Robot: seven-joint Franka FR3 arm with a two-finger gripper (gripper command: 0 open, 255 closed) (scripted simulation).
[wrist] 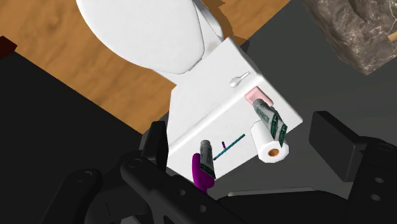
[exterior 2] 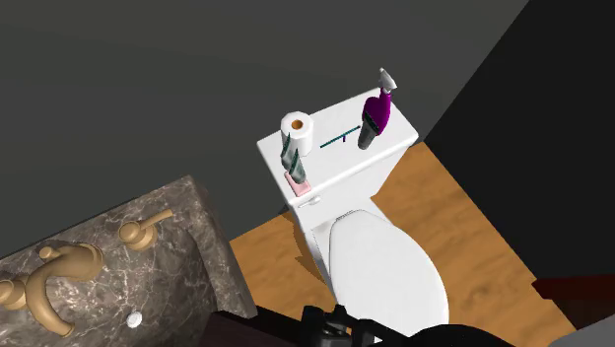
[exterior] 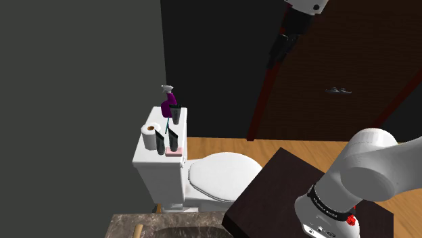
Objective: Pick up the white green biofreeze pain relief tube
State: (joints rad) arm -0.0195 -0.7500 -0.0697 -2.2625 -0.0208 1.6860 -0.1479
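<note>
Paper roll [exterior 2: 296, 126], purple spray bottle [exterior 2: 376, 110] and pink soap [exterior 2: 299, 183] sit on toilet tank [exterior 2: 340, 160].

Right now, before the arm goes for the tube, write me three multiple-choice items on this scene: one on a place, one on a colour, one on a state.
1. Where does the toilet paper roll stand?
A. on the floor
B. on the toilet tank lid
C. on the sink counter

2. What colour is the spray bottle?
A. purple
B. yellow
C. orange

3. How is the gripper?
A. shut on the roll
B. shut on the bottle
C. open, holding nothing

Answers: B, the roll sits at one end of the lid; A, the bottle's body is purple; C, the fingers stand apart in the wrist view with nothing clasped.
</note>
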